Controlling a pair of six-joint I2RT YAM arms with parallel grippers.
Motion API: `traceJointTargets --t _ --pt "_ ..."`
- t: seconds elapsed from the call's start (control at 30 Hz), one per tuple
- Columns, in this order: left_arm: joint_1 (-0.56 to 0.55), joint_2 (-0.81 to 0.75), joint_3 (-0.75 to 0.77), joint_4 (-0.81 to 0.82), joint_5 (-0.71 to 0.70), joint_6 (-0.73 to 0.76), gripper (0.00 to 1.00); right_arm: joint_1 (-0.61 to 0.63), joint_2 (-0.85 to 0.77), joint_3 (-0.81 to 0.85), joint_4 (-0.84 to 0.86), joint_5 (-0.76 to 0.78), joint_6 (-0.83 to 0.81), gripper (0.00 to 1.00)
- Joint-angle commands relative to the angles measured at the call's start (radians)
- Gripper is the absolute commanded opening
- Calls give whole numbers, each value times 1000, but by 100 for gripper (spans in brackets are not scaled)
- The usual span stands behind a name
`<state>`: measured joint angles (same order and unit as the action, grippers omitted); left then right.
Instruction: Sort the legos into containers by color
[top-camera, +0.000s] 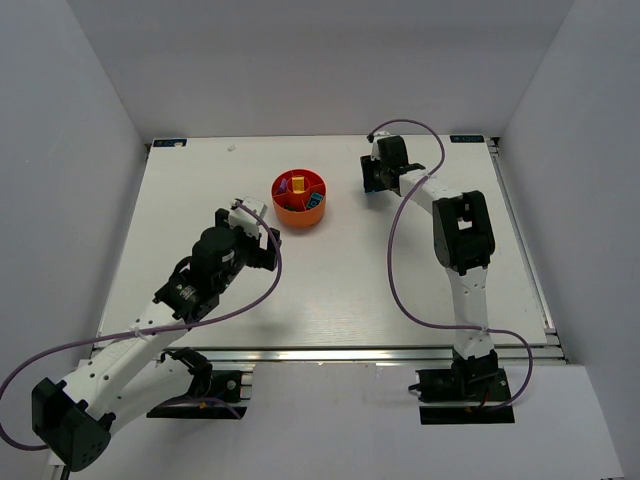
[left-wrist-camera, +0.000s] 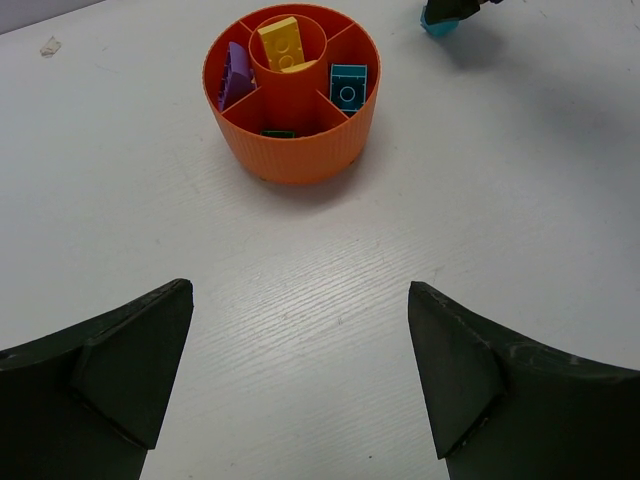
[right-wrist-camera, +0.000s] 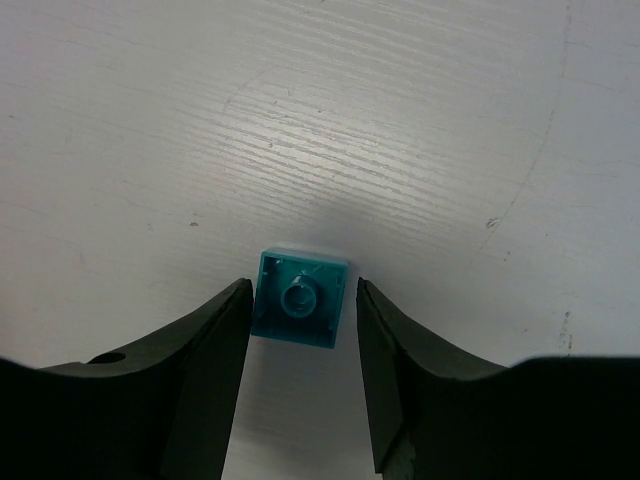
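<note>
From above, you see the whole table. Your left wrist camera faces the bowl too; the right looks down closely.

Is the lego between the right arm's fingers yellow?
No, the brick sitting inside the right end effector is cyan, not yellow.

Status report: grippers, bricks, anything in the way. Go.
Left gripper open, empty, facing bowl. Right gripper straddling loose cyan brick, grip unconfirmed. Yellow brick, purple brick, sorted cyan brick in bowl. Nothing between right gripper and bowl.
</note>
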<state>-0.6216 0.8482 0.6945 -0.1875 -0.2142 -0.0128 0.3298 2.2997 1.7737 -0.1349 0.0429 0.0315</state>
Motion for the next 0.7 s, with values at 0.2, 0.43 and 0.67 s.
traceJointTargets --t 0.2,0.43,0.67 --pt "2 -3 -3 16 15 -19 98 3 20 21 29 -9 16 47" --pt "2 -5 -7 32 48 -32 98 0 18 13 17 -32 13 39" --pt "2 -1 -19 92 176 -87 98 -8 -71 -74 44 -181 -27 24"
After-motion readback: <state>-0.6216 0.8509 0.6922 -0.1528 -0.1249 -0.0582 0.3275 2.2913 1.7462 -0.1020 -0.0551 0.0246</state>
